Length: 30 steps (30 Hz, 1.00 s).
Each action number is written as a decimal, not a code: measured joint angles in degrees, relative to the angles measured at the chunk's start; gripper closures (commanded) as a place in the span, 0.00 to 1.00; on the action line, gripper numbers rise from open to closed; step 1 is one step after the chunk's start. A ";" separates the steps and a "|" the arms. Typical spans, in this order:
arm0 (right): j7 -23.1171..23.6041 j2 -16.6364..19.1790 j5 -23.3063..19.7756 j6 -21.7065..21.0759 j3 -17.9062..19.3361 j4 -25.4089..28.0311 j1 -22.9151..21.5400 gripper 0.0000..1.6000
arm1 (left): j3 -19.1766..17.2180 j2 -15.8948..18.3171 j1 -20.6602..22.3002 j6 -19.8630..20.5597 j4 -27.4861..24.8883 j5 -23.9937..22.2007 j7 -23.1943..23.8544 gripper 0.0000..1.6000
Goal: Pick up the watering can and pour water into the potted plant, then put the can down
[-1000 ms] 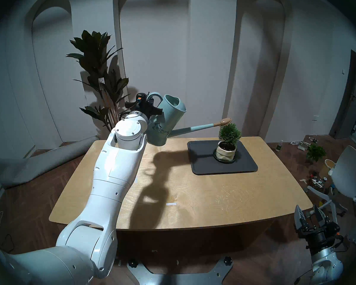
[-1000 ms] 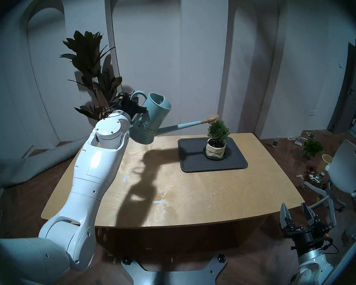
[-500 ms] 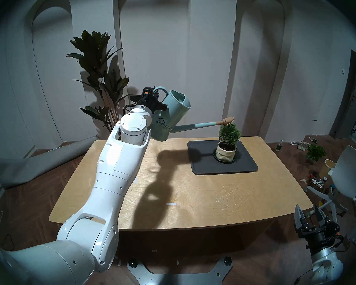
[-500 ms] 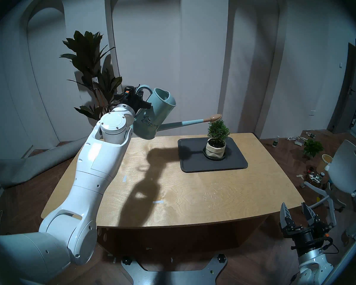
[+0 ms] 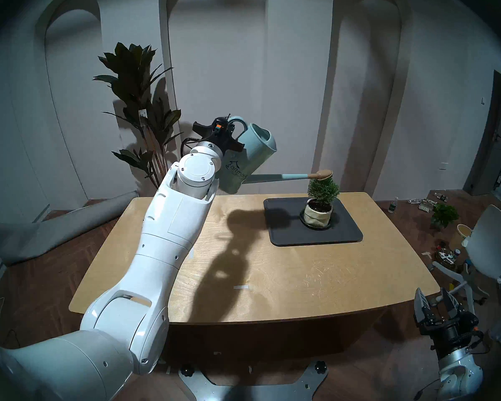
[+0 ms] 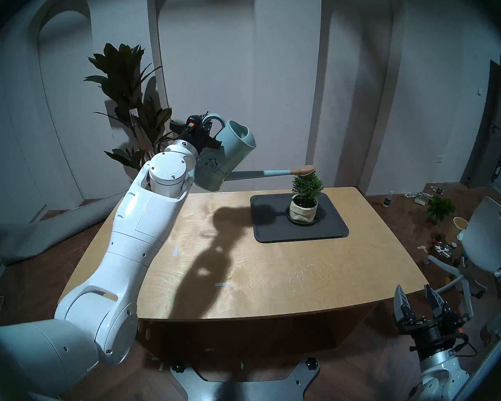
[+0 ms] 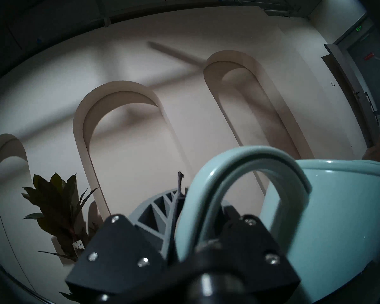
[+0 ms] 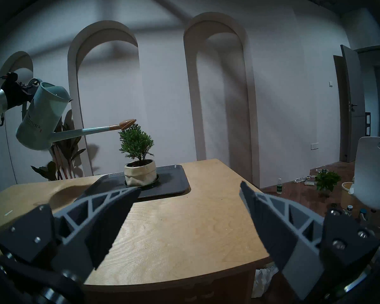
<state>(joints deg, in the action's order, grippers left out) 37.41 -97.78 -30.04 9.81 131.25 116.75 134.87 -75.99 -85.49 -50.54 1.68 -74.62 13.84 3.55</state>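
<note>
Step in hand: pouring. The left claw (image 7: 198,237) is clamped on the loop handle of the watering can (image 5: 245,157), which is held tilted in the air, clear of the counter (image 5: 272,276). The can's tan rose tip (image 5: 324,174) sits just above the crown of the potted plant (image 5: 320,202), which stands on a dark tray (image 5: 344,232). No water stream can be made out. The right claw (image 8: 189,226) is apart and empty, well clear of the plant. The next move likely calls for more tilt, rose held over the plant.

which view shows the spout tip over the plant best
Right wrist: side-on, the spout tip sits just above the plant. Both head views show it from above, overlapping the foliage. Left wrist shows only the can's handle and body.
</note>
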 measured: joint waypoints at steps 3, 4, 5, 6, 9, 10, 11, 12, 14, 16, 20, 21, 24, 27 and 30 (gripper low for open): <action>0.05 -0.01 0.01 0.00 0.03 0.00 -0.01 0.00 | -0.13 0.00 0.56 -0.71 0.33 0.82 0.17 1.00; 0.07 -0.01 0.02 0.00 0.04 0.00 -0.02 0.00 | -0.21 0.02 0.88 -1.13 0.47 1.28 0.26 1.00; 0.08 -0.02 0.02 0.00 0.04 0.01 -0.03 0.00 | -0.23 0.02 0.97 -1.23 0.51 1.40 0.28 1.00; 0.08 -0.02 0.02 0.00 0.04 0.01 -0.03 0.00 | -0.25 0.03 1.06 -1.33 0.54 1.51 0.30 1.00; 0.14 -0.03 0.04 0.00 0.07 0.01 -0.04 0.00 | -0.45 0.04 1.82 -2.30 0.91 2.54 0.45 1.00; 0.18 -0.05 0.04 0.00 0.08 0.02 -0.05 0.00 | -0.54 0.05 2.27 -2.95 1.10 3.14 0.55 1.00; 0.19 -0.05 0.05 0.00 0.09 0.02 -0.05 0.00 | -0.54 0.05 2.45 -3.15 1.21 3.33 0.59 1.00; 0.20 -0.05 0.05 0.00 0.10 0.03 -0.05 0.00 | -0.55 0.06 2.62 -3.35 1.31 3.53 0.63 1.00; 0.23 -0.06 0.05 0.00 0.11 0.03 -0.06 0.00 | -0.57 0.06 3.02 -3.90 1.51 4.02 0.73 1.00; 0.27 -0.08 0.06 0.00 0.12 0.04 -0.06 0.00 | -0.57 0.06 3.48 -4.68 1.81 4.64 0.87 1.00; 0.35 -0.11 0.07 0.00 0.15 0.07 -0.06 0.00 | -0.51 0.07 4.38 -6.22 2.63 5.82 1.14 1.00; 0.36 -0.11 0.07 0.00 0.16 0.08 -0.06 0.00 | -0.48 0.07 4.53 -6.52 2.80 6.02 1.19 1.00; 0.42 -0.14 0.08 0.00 0.20 0.11 -0.06 0.00 | -0.40 0.04 5.20 -7.97 3.59 6.90 1.41 1.00; 0.46 -0.18 0.09 0.00 0.23 0.14 -0.06 0.00 | -0.34 -0.01 5.81 -9.32 4.26 7.61 1.62 1.00; 0.50 -0.22 0.09 0.00 0.25 0.20 -0.06 0.00 | -0.32 -0.05 6.43 -11.06 4.87 8.20 1.86 1.00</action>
<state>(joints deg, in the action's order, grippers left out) 37.92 -98.01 -29.94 9.81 131.50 116.95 134.81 -76.31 -85.54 -44.11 -9.38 -69.76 22.04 5.41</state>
